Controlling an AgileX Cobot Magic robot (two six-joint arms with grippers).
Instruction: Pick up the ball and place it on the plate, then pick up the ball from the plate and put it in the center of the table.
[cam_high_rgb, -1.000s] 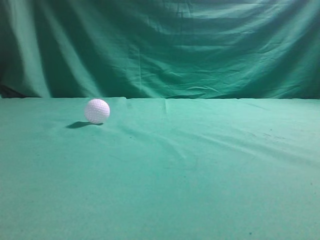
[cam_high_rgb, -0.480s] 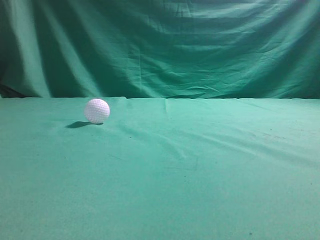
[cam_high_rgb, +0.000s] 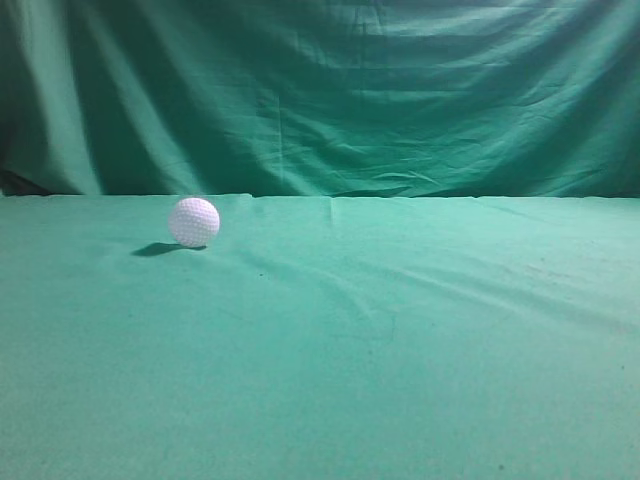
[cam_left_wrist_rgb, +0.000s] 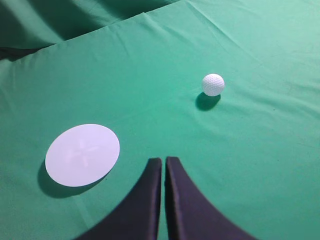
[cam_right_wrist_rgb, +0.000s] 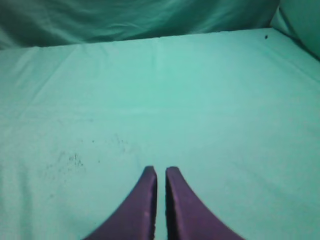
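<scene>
Change: none visible across the last second in the exterior view; golf ball (cam_high_rgb: 194, 221) in the same spot, left of centre, near the far table edge, shadow unchanged.
Ball: white, dimpled, resting on the green cloth (cam_high_rgb: 400, 350); upper right of the left wrist view (cam_left_wrist_rgb: 213, 84), well apart from everything.
Plate: white disc (cam_left_wrist_rgb: 82, 154), lower left of the left wrist view, empty; out of frame in the exterior view.
Left gripper (cam_left_wrist_rgb: 164, 162): fingers pressed together, only a slit between, holding nothing; well short of ball, plate just off to its left.
Right gripper (cam_right_wrist_rgb: 161, 172): fingers likewise closed to a slit, empty, over bare cloth.
Meaning: likely task not started; first pick not yet begun; left arm better placed, jaws need opening first.
</scene>
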